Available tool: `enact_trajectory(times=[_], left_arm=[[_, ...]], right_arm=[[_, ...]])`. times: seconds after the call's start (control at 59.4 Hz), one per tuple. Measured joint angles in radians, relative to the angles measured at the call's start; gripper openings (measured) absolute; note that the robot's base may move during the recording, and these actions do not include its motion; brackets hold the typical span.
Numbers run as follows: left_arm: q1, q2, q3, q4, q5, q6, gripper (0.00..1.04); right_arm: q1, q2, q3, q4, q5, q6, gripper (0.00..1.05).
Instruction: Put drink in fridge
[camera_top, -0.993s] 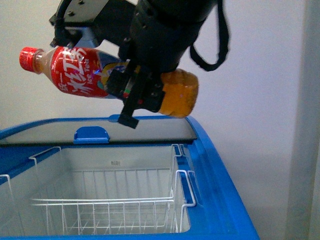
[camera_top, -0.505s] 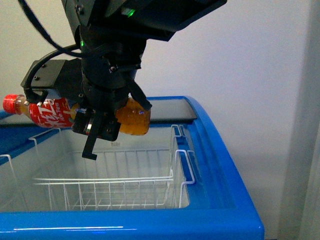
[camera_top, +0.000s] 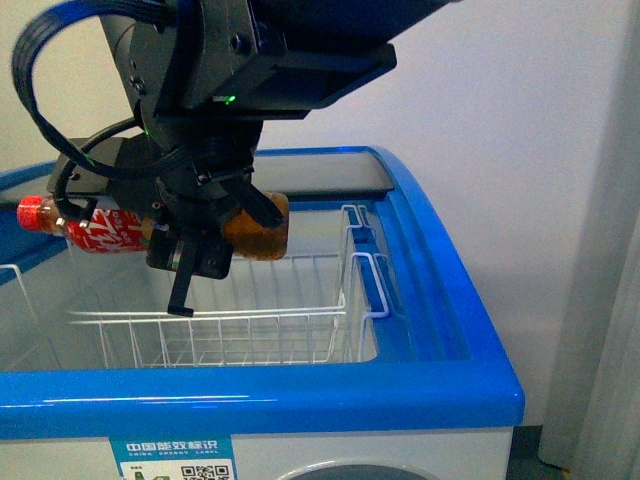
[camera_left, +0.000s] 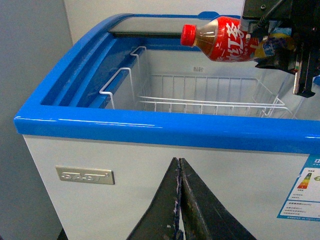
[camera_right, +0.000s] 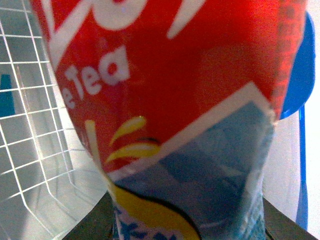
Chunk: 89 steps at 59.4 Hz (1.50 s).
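Drink (camera_top: 100, 230) brought down over the open fridge (camera_top: 250, 390); not yet released.

We note that the bottle has come down from above the sliding glass lid (camera_top: 320, 175) to hang over the open compartment, just above the white wire basket (camera_top: 250, 330) and apart from it. It lies roughly level, red cap toward the robot's left. The right pincer (camera_top: 205, 250) is clamped round its middle, and the right wrist view is filled by the label (camera_right: 165, 100). The left pincer (camera_left: 179, 162) has its fingers together on nothing, low in front of the cabinet wall. We judge that only a short lowering and release remain. There is no work surface: the fridge stands against a plain pale wall (camera_top: 500, 100), with a grey-white panel (camera_top: 610, 250) at its right.
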Motion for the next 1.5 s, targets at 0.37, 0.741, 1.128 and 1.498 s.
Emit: enact_trajectory(times=[0.37,0.741,1.128,1.498], left_arm=[[0.0,0.0,0.0,0.0,0.0,0.0,0.03],[0.0,0.0,0.0,0.0,0.0,-0.001,0.03],[0.0,0.0,0.0,0.0,0.0,0.0,0.69],[0.0,0.0,0.0,0.0,0.0,0.0,0.97]], right_arm=[[-0.06,0.13,0.003,0.152,-0.032,-0.063,0.41],[-0.075,0.206,0.003,0.225,-0.057,-0.081,0.41],[-0.074,0.222,-0.006,0.249,-0.068,-0.063,0.6],[-0.073,0.113,-0.097,0.317,-0.085,0.042,0.97]])
